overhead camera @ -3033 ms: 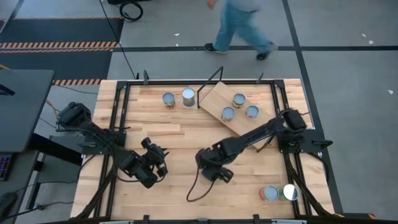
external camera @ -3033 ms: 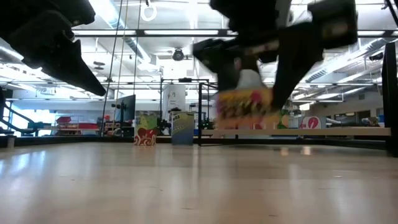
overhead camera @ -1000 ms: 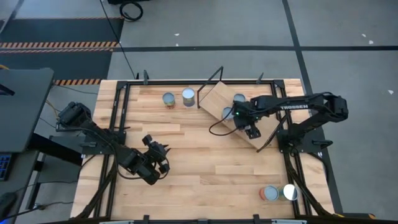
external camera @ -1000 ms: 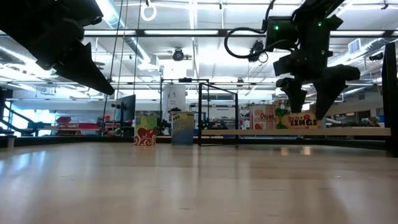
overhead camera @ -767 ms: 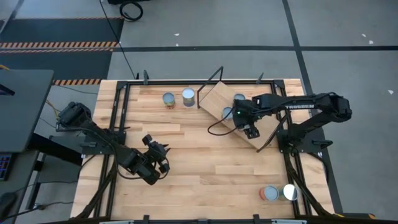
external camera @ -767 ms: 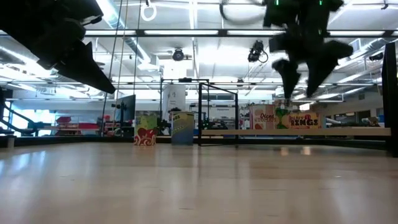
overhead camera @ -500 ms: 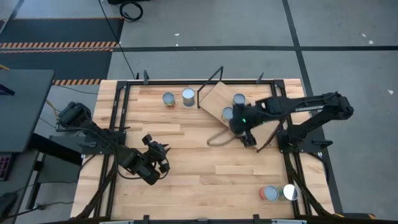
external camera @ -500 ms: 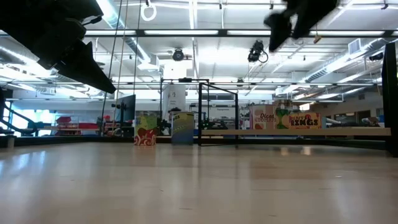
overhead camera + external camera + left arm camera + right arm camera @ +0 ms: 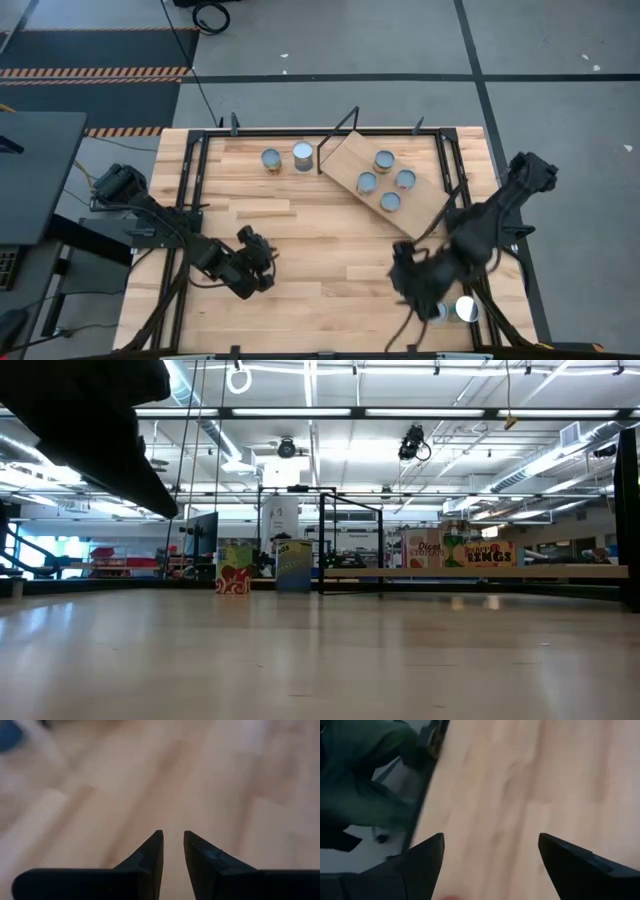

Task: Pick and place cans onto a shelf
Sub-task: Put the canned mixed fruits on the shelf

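Right gripper (image 9: 425,293), fingers spread wide and empty, hangs by two cans (image 9: 450,310) at the tabletop's (image 9: 320,250) five o'clock: rigid, slick tins, best gripped mid-wall. Left gripper (image 9: 262,262) waits, fingers nearly closed.

Pale-blue-topped cans (image 9: 384,180), light-wood shelf (image 9: 345,155)

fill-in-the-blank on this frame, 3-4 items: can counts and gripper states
The shelf holds ____ cans.
Two cans stand on the tabletop beside the shelf, at the table's ____ edge.
The right gripper has its fingers ____, with nothing between them.
The left gripper has its fingers nearly ____.

Missing words: four; far; open; shut
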You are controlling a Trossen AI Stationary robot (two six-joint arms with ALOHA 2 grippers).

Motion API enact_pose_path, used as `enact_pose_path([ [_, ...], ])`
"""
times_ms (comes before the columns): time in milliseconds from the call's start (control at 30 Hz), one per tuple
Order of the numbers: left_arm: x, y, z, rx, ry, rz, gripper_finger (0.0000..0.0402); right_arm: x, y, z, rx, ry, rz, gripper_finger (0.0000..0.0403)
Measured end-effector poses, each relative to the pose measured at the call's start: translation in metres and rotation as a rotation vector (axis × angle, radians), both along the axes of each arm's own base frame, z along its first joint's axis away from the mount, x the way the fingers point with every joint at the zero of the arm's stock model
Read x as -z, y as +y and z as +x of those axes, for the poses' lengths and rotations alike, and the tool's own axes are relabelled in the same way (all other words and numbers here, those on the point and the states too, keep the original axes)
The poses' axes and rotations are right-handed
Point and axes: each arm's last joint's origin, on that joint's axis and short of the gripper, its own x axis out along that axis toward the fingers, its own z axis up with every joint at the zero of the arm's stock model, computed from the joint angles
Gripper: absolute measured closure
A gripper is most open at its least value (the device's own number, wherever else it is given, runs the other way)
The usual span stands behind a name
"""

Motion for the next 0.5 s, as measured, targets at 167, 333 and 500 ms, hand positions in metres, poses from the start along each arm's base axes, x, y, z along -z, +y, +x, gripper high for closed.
enact_pose_path([
  [167,-0.001,-0.010,0.001,0.122,0.032,-0.102,0.0319,0.027,0.028,-0.017,0.019,0.214,-0.010,0.0073],
  [333,-0.001,-0.010,0.001,0.112,0.033,-0.149,0.0319,0.049,0.043,-0.036,0.056,0.379,-0.109,0.0067],
  [500,-0.002,-0.011,0.002,0.081,0.013,-0.194,0.0319,0.065,0.056,-0.041,0.068,0.509,-0.085,0.0041],
])
